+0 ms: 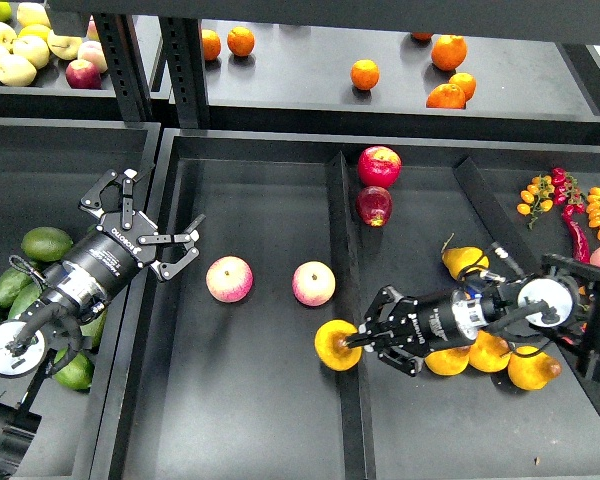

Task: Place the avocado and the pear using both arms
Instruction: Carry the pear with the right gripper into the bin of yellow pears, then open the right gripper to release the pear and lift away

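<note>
The robot's right gripper (pixel 365 342), reaching in from the right, has its jaws closed on a roundish yellow-orange pear (pixel 337 345) that sits over the raised black divider (pixel 345 300) between two compartments of the black tray surface (pixel 260 420). Behind that arm, more yellow-orange pears (pixel 490 352) lie clustered in the right-hand compartment, one with its stem up (pixel 462 260) just above the arm. The left gripper (pixel 148 222) hangs above the left edge of the middle compartment with its jaws spread wide and nothing between them. Smooth green oval avocados (pixel 46 243) lie in the bin at far left, partly hidden by the left arm; none is in the jaws. Two pink-and-yellow apples (pixel 229 279) (pixel 313 284) rest well apart in the middle compartment, the nearer one just right of the open jaws. Two dark red apples (pixel 378 166) (pixel 374 206) sit touching by the divider's far end. On the upper shelf (pixel 300 60) lie round oranges (pixel 364 74) and, at left, pale yellow-green apples (pixel 16 70). Red chillies and small orange tomatoes (pixel 570 205) occupy the far right.
</note>
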Available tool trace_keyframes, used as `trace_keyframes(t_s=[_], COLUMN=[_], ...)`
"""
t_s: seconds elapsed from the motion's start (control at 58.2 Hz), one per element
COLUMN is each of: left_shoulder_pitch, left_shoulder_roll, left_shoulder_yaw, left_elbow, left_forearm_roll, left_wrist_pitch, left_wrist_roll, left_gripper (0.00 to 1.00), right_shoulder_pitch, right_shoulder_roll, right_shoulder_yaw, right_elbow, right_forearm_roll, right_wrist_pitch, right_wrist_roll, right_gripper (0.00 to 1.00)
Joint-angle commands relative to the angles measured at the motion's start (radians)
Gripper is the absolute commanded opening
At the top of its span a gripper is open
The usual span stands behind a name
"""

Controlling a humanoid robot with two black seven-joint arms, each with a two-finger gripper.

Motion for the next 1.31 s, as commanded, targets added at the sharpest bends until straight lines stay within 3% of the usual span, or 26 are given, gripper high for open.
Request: trace_keyframes(t_s=[0.0,0.309,0.962,1.048,1.082,1.117,1.151,1.289], left_shoulder_pitch=[0.0,-0.001,0.0,0.0,-0.001,-0.001,0.0,0.0], left_shoulder_roll=[0.0,0.0,0.0,0.0,0.0,0.0,0.0,0.0], left_shoulder_yaw=[0.0,0.004,0.003,0.003,0.003,0.003,0.003,0.003], left_elbow=[0.001,0.001,0.001,0.001,0.001,0.001,0.001,0.001], left_forearm_roll=[0.0,0.0,0.0,0.0,0.0,0.0,0.0,0.0], left_wrist_pitch=[0.0,0.0,0.0,0.0,0.0,0.0,0.0,0.0], left_wrist_roll=[0.0,0.0,0.0,0.0,0.0,0.0,0.0,-0.002], left_gripper=[1.0,1.0,1.0,1.0,1.0,1.0,1.0,1.0], right_shoulder_pitch=[0.004,-0.007,-0.18,-0.178,-0.178,-0.178,-0.175,-0.166], right_shoulder_roll=[-0.083,-0.155,-0.006,-0.015,-0.017,-0.018,-0.023,-0.066], right_shoulder_yaw=[-0.004,-0.099,-0.094,-0.094,-0.092,-0.088,-0.082,-0.001], right_elbow=[0.0,-0.011,-0.175,-0.174,-0.174,-0.172,-0.172,-0.166], right_forearm_roll=[0.006,0.006,-0.018,-0.018,-0.021,-0.027,-0.038,-0.074], right_wrist_pitch=[0.0,0.0,0.0,0.0,0.0,0.0,0.0,0.0], right_wrist_roll=[0.0,0.0,0.0,0.0,0.0,0.0,0.0,0.0], right_gripper=[0.02,0.02,0.06,0.2,0.3,0.52,0.63,0.85])
